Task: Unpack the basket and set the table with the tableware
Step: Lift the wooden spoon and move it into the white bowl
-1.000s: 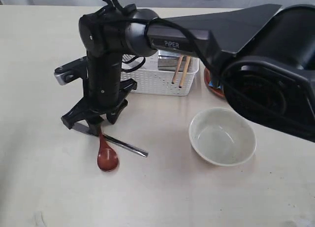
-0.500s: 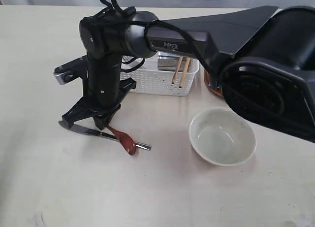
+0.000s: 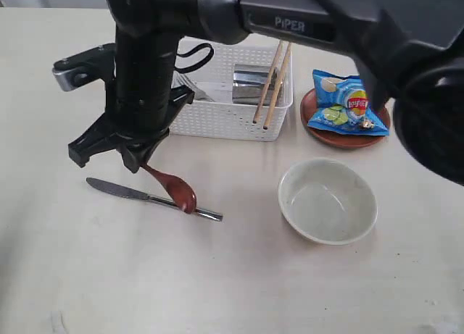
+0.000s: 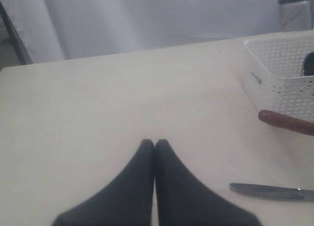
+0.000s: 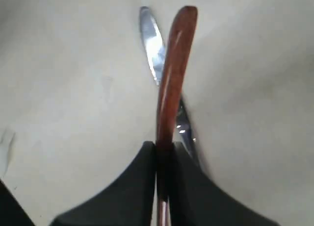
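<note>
My right gripper (image 3: pixel 142 163) reaches across to the left of the white basket (image 3: pixel 232 121) and is shut on the handle of the reddish-brown wooden spoon (image 3: pixel 174 186). The spoon slants down, and its bowl end sits over the steel knife (image 3: pixel 123 191) lying on the table (image 3: pixel 239 283). In the right wrist view the spoon (image 5: pixel 174 74) runs out from the right gripper (image 5: pixel 164 147) across the knife (image 5: pixel 152 44). Two chopsticks (image 3: pixel 272 84), a steel cup (image 3: pixel 254 85) and a fork (image 3: pixel 194 88) are in the basket. My left gripper (image 4: pixel 154 141) is shut on nothing, high over the table.
A pale cream bowl (image 3: pixel 328 201) stands on the table to the right of the knife. A brown plate (image 3: pixel 341 140) behind it carries a blue chip bag (image 3: pixel 348 103). The left wrist view shows the basket (image 4: pixel 279 84), the spoon handle (image 4: pixel 287 123) and the knife (image 4: pixel 270 191).
The right arm has risen with the spoon. The spoon swung from hanging bowl-down on the table to slanting across the knife. The plate and chip bag came into sight.
</note>
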Controlling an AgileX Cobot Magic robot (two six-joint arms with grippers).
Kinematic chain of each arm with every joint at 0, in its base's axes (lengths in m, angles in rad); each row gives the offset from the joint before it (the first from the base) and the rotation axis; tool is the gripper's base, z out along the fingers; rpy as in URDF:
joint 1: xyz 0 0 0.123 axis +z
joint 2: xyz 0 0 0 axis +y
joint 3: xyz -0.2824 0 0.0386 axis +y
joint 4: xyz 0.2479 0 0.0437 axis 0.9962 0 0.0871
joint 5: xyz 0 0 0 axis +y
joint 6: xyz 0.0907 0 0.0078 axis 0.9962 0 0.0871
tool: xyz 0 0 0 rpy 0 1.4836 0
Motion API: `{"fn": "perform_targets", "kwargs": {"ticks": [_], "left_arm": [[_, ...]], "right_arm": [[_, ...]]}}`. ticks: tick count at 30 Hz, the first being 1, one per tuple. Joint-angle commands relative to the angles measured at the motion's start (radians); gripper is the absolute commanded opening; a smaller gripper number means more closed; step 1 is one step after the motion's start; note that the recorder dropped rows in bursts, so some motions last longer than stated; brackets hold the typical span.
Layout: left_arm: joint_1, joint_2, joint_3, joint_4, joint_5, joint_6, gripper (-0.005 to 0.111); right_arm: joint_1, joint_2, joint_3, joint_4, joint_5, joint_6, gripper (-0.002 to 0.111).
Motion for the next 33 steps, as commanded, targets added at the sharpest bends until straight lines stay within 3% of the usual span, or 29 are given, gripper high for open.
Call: {"fn": "perform_targets", "kwargs": {"ticks": [1, 9, 21, 29, 33], "left_arm": [[0.000, -0.003, 0.003, -0.002, -0.002, -0.005, 0.000], [0.000, -0.003, 0.003, -0.002, -0.002, -0.005, 0.000], [0.000, -0.003, 0.003, -0.002, -0.002, -0.005, 0.000], [0.000, -0.003, 0.003, -0.002, -0.002, -0.005, 0.000], [0.000, -0.003, 0.003, -0.002, -0.002, -0.005, 0.000]], "right_arm": [[0.024, -0.087, -0.001, -0.026, 0.055, -0.037, 0.000], [-0.018, -0.228, 0.034, -0.081, -0.018, -0.043, 0.000], [-0.233, -0.644, 0.668, -0.093, -0.579, -0.057, 0.000], [-0.244, -0.708, 0.980, -0.167, -0.773, -0.176, 0.000], [-0.244, -0.708, 1.053, -0.250, -0.852, -0.200, 0.000]]}}
